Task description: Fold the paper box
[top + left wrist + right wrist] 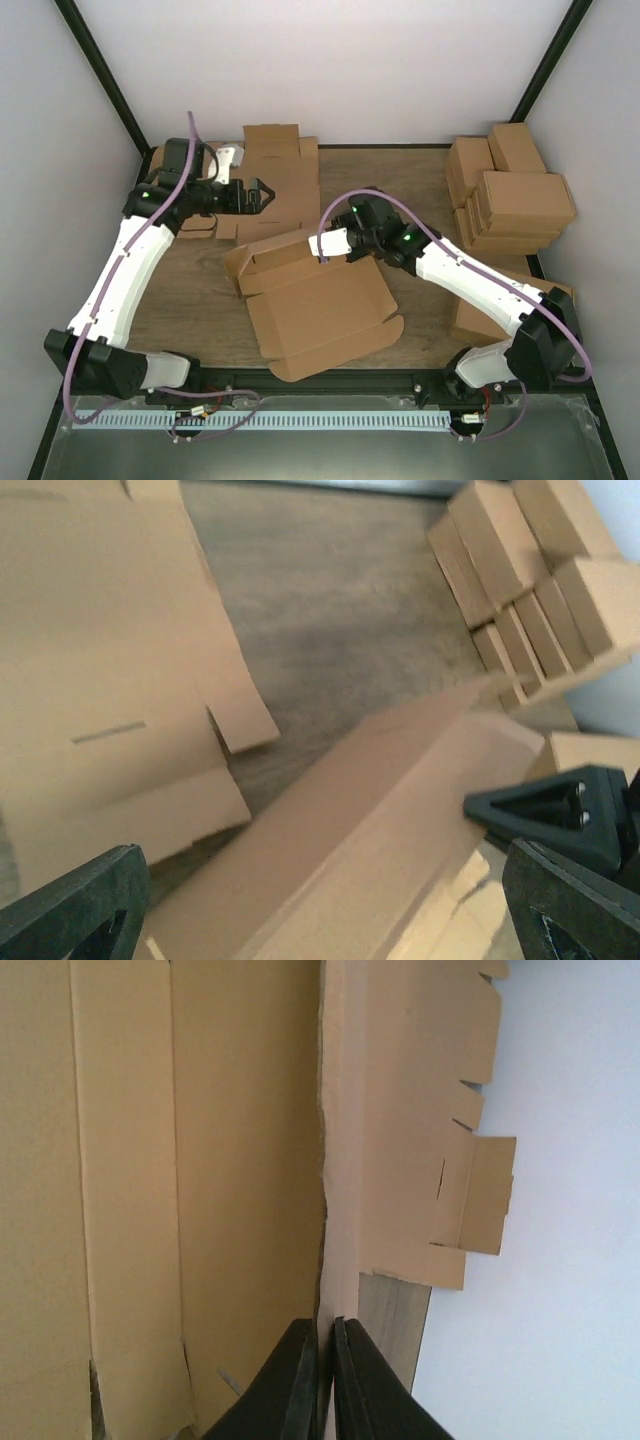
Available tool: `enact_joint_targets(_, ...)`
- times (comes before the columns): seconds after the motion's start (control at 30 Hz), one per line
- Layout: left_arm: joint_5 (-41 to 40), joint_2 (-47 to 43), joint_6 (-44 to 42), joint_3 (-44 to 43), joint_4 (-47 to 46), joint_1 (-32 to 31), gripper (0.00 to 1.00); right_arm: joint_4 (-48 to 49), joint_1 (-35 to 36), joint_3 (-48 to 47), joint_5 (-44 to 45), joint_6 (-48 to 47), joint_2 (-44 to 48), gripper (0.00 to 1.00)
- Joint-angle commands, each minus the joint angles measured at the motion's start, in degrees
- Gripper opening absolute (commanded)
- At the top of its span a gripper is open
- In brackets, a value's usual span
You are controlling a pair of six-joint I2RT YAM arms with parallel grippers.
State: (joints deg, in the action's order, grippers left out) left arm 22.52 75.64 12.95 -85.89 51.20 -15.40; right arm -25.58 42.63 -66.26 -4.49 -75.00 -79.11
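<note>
While clamping a raised wall of the paper box [318, 310] in the right end effector [325, 1325], bring the open left end effector [262, 194] across to crease.

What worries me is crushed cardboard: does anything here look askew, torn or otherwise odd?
Nothing looks torn. The paper box lies skewed on the table, its near corner reaching the front edge, one wall pinched by the right end effector. That wall's edge looks slightly wavy up close.
</note>
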Motion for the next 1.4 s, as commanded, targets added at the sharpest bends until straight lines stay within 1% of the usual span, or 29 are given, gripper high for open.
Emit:
enact_joint_targets(0.0,9.72,0.87,-5.80,3.00,-2.34,-0.79,0.99,6.48,0.79,1.81,3.51,-1.32,-0.59,0.06)
enact_joint_targets(0.07,8.40,0.01,-8.08,5.12,-3.24,-2.96,0.99,8.83,0.79,2.97,4.95,-0.79,-1.09,0.06)
enact_joint_targets(0.17,5.56,-2.27,-9.70,10.01,-7.35,-6.04,0.99,12.24,0.79,4.90,5.34,-0.70,-1.14,0.07)
enact_joint_targets(0.23,4.28,-2.55,-10.12,12.39,-8.70,-6.90,0.99,13.20,0.79,5.02,5.09,-0.21,-1.47,0.07)
enact_joint_targets(0.47,1.04,3.30,-11.37,11.98,-7.20,-6.91,0.92,14.43,0.77,6.34,4.97,0.54,-1.28,0.07)
enact_joint_targets(0.67,1.98,5.73,-13.11,10.92,-9.74,-6.81,0.92,17.09,0.73,9.40,3.44,0.88,-0.60,0.08)
enact_joint_targets(0.8,6.50,9.64,-12.70,8.83,-10.15,-6.57,0.92,18.55,0.79,11.11,3.64,1.38,-0.09,0.08)
enact_joint_targets(0.87,8.00,11.66,-12.67,8.40,-9.94,-6.55,0.89,18.70,0.79,11.30,3.78,1.85,-0.16,0.08)
enact_joint_targets(1.13,8.94,17.18,-13.09,8.42,-10.74,-6.54,0.81,18.61,0.79,11.68,3.07,2.66,-0.46,0.08)
enact_joint_targets(1.2,9.80,17.63,-13.52,8.37,-10.93,-6.51,0.77,18.52,0.79,11.68,2.84,3.09,-0.33,0.11)
enact_joint_targets(1.23,10.98,17.82,-13.94,8.29,-10.90,-6.57,0.75,18.47,0.76,11.68,2.66,3.49,-0.29,0.13)
enact_joint_targets(1.27,12.07,17.87,-14.45,8.35,-10.72,-6.58,0.74,18.49,0.78,11.72,2.54,4.22,-0.04,0.21)
enact_joint_targets(1.3,13.37,17.88,-14.96,8.55,-10.64,-6.60,0.73,18.68,0.79,11.95,2.54,5.30,0.20,0.25)
enact_joint_targets(1.37,14.38,17.89,-16.02,9.18,-10.36,-6.69,0.71,20.43,0.79,13.02,3.17,7.15,0.82,0.26)
